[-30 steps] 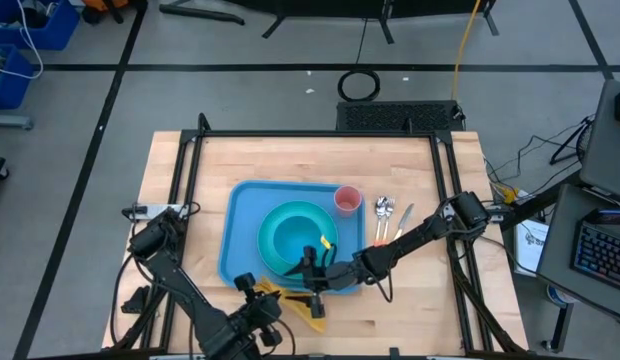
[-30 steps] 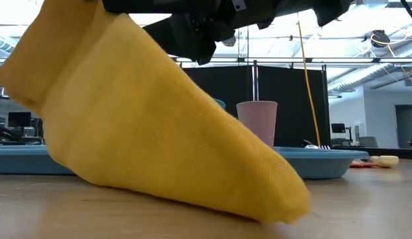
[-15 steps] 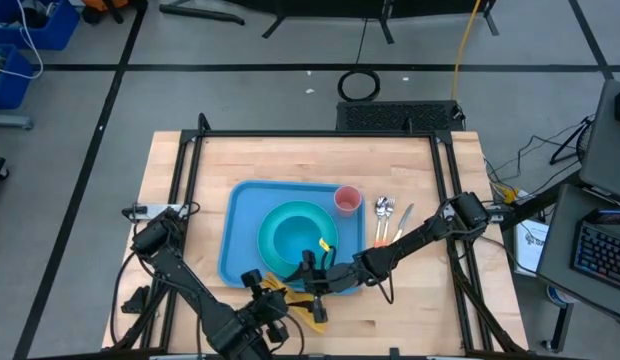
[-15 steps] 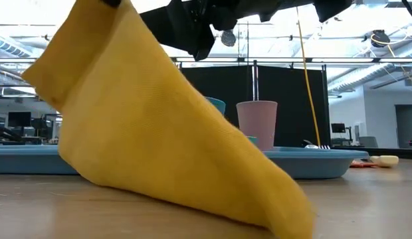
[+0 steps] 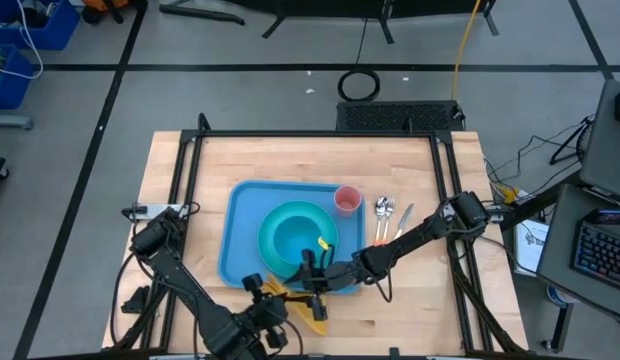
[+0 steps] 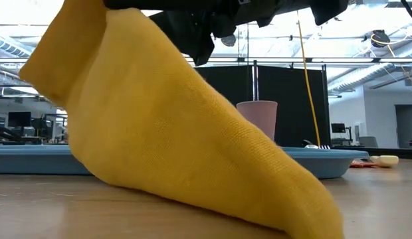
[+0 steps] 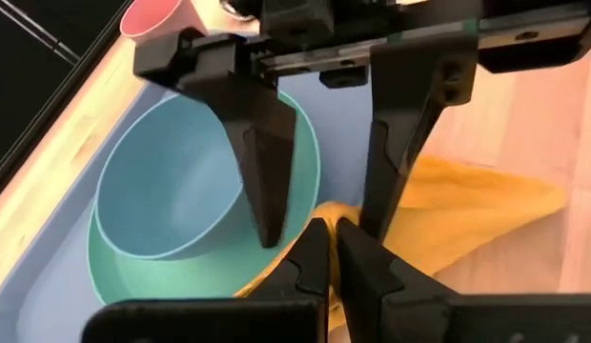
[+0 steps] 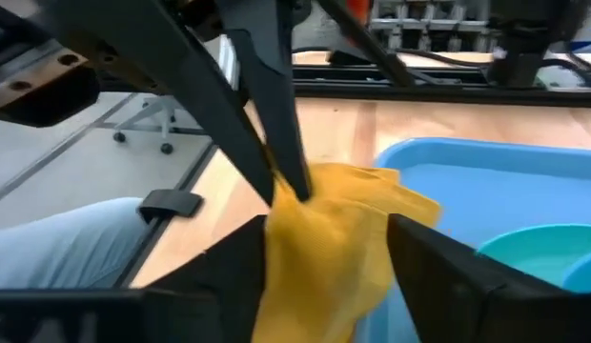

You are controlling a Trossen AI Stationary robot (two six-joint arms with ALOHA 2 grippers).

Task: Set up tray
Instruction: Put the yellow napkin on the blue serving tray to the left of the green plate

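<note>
Beside the tray (image 5: 242, 215), the napkin (image 6: 173, 139) has shifted right.

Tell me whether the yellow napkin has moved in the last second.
Yes. In the low view the yellow napkin now spreads further right, hiding more of the pink cup, and its trailing tip reaches further along the table.

Light-blue tray (image 5: 240, 215) on pale blond wood table (image 5: 290, 160), and a teal plate (image 5: 272, 255) sitting in it with a paler blue-green bowl (image 7: 172, 191) on top. Dusty-pink cup (image 5: 348, 200) at the corner. Mustard-yellow napkin (image 6: 179, 146) fills the low view (plain, fine woven texture, no print). Both grippers dark, near black.
</note>
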